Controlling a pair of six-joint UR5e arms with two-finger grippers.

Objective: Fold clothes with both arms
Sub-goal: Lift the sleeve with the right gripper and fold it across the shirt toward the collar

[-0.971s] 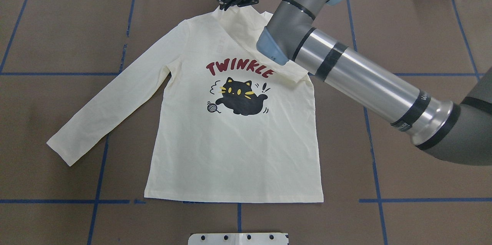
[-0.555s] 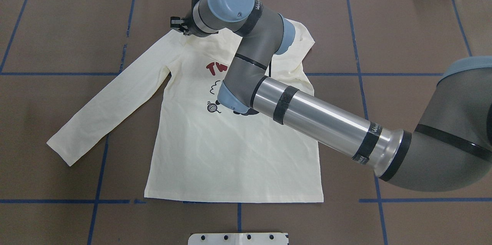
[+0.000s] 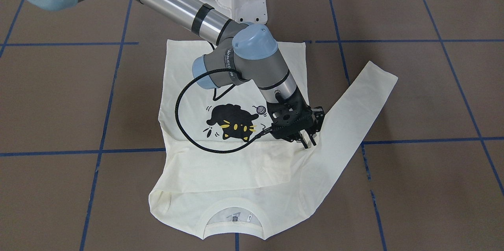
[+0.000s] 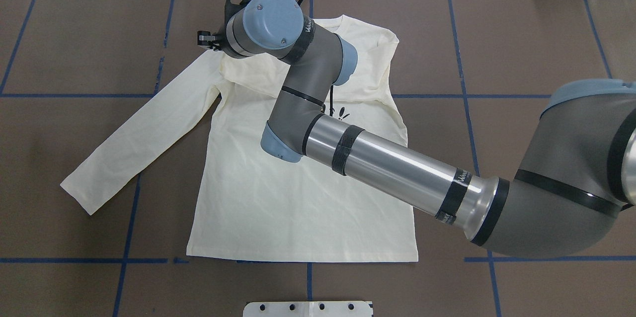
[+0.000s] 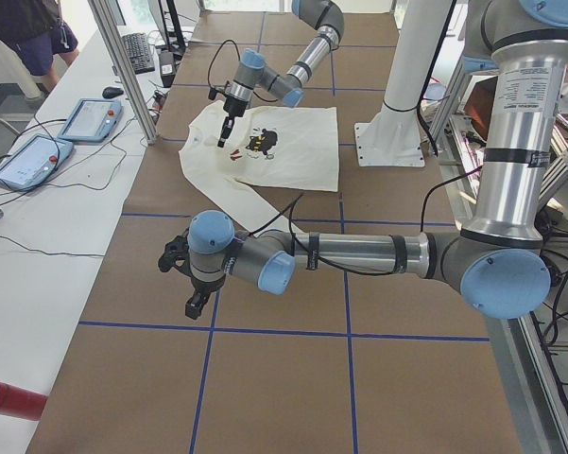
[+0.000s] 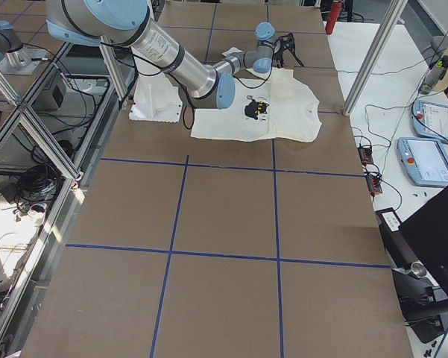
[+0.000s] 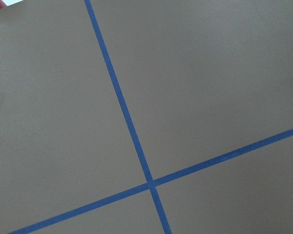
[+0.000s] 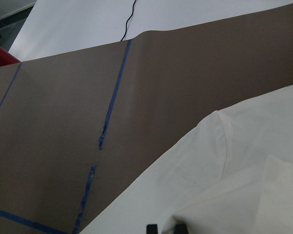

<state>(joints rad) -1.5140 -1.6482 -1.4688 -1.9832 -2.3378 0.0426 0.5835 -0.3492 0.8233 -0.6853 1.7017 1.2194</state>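
The cream T-shirt (image 4: 298, 207) lies flat on the brown table (image 4: 546, 34), in the middle, with its picture side up. The black cat print (image 3: 230, 121) with yellow eyes shows on its chest. One long sleeve (image 4: 134, 143) sticks out straight and slanted toward the robot's left side. The other sleeve (image 3: 220, 168) is folded over the chest, just past the cat on the neck side. The neck hole (image 3: 234, 217) points away from the robot. The right arm (image 4: 397, 173) reaches far across the shirt, bent at the wrist, so its hand end is at the shoulder where the straight sleeve starts. The right gripper (image 3: 307, 143) points down onto the cloth there. Its fingertips (image 8: 151, 228) are close together but opening to let go of the end of the folded sleeve. The left arm (image 5: 359, 253) is stretched low over bare table, well apart from the shirt. The left gripper (image 5: 196, 305) hangs over the blue tape lines (image 7: 124, 112), and I cannot tell if it is wide or closed.
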